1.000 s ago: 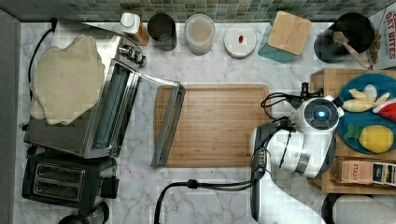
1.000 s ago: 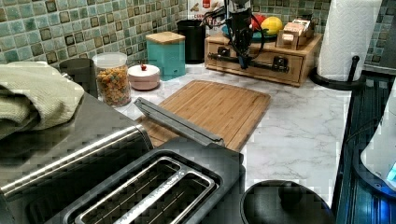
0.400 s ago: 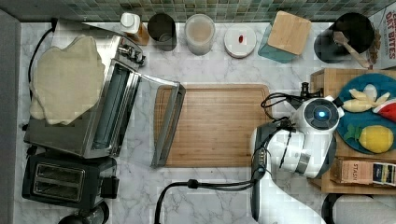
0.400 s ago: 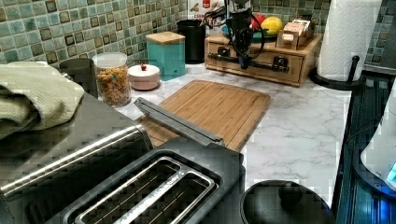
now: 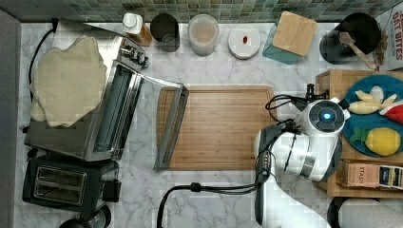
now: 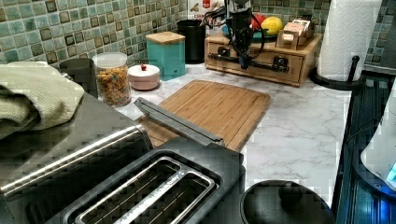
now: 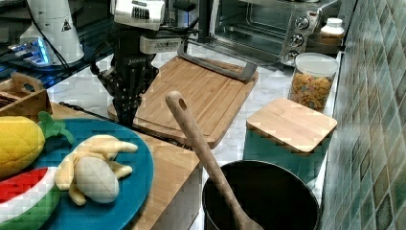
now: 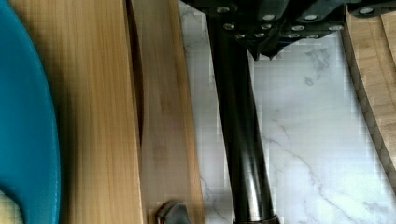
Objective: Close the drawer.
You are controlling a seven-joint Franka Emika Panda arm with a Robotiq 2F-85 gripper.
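Going by the left view, nearest first. Black toaster (image 6: 154, 191) is at the front edge, and the toaster oven (image 6: 70, 140) is beside it with a beige cloth (image 6: 32, 100) lying on its top. The oven door (image 6: 177, 121) is dropped open, and its free edge rests on the near end of the cutting board (image 6: 219, 105). The board lies flat on the marble counter (image 6: 299, 135).

Behind the board, along the tiled wall, we see a cereal jar (image 6: 112, 84) and a teal canister (image 6: 166, 53) with a wooden lid. The paper towel roll (image 6: 348, 37) stands at the left view's far right.

Farthest back is the wooden box (image 6: 308, 44) with the blue plate (image 8: 23, 116) of toy fruit on top. The drawer (image 6: 261, 74) sits in the box's front face. In the wrist view its front (image 8: 163, 116) lies just beside the box-top edge, with a thin dark seam between them, so it reads as in or very nearly in.

The drawer's black bar handle (image 8: 238, 140) runs across the front. The gripper (image 6: 243, 56) points down, right at that bar, over the strip of marble between board and box.

Jaw state: almost closed, and the handle runs up under the gripper body.
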